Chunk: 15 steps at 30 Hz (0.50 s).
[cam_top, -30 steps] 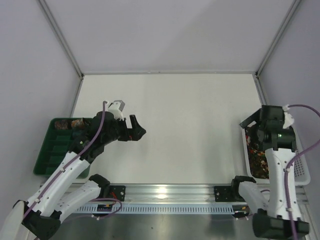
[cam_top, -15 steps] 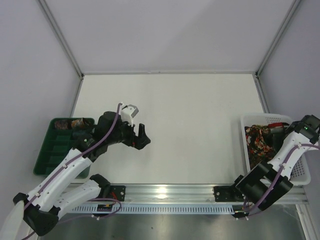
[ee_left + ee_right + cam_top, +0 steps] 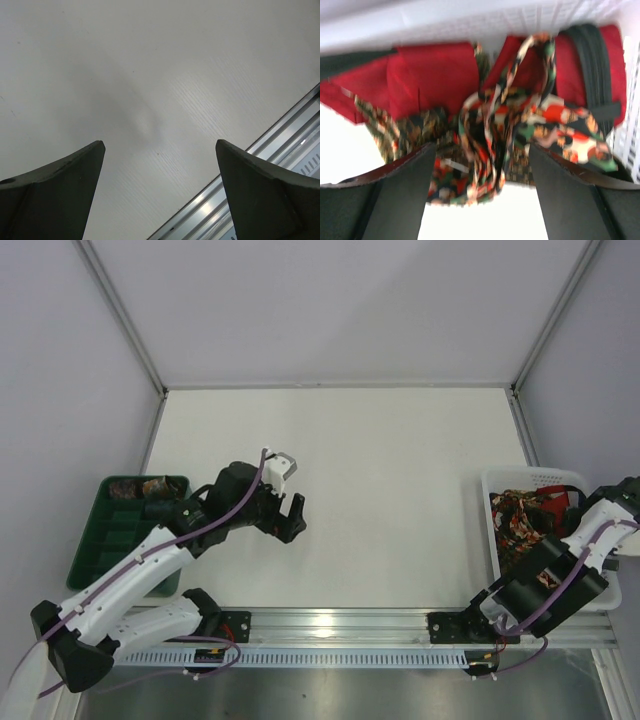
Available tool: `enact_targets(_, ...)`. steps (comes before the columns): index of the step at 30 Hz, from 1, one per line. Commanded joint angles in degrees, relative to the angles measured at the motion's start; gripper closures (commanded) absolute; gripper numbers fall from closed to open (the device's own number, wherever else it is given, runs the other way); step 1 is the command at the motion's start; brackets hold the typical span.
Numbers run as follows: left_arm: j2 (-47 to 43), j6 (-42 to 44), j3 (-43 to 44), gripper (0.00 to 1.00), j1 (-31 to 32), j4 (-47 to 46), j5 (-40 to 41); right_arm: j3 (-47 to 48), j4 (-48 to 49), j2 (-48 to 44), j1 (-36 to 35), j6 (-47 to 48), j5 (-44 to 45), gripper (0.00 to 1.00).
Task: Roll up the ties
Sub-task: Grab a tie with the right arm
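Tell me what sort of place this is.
Likely a robot test booth: a bare white table boxed in by grey panels, the left arm bolted to a metal rail, ties heaped in a basket.

The flowery patterned neckties (image 3: 485,145) are soft woven cloth, with plain red cloth on the backs. The white lattice basket (image 3: 445,25) is hard plastic, same for the green compartment tray (image 3: 100,550). The white tabletop (image 3: 400,470) looks smooth and matt, and the silver rail (image 3: 340,625) is ribbed, shiny metal.
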State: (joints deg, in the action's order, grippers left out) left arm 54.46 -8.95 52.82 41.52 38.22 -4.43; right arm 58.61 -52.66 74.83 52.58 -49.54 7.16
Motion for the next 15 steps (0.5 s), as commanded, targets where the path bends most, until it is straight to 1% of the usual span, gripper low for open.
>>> enact_targets(1,0.0,1.1,2.7,0.00,0.1,1.2,1.4,-2.4,4.0,1.7,-0.3,-1.3,5.0,0.18)
enact_targets(2,0.3,0.7,2.8,0.00,-0.4,1.4,0.9,-3.1,4.4,1.6,-0.4,-1.6,6.4,0.19)
enact_targets(4,0.5,0.3,2.9,0.00,-0.8,1.5,0.2,-4.3,7.0,1.7,-0.6,-1.5,6.8,0.24)
enact_targets(6,1.2,0.2,3.3,0.00,-1.1,1.4,-0.1,-4.0,6.4,3.1,-1.4,-2.1,9.3,0.27)
enact_targets(9,2.5,0.1,4.4,0.00,-1.4,1.4,-1.0,-4.2,6.8,4.7,-2.0,-2.3,10.7,0.27)
enact_targets(15,3.7,0.1,5.2,0.00,-1.4,1.2,-1.5,-4.4,9.5,7.8,-2.8,-2.9,10.5,0.27)
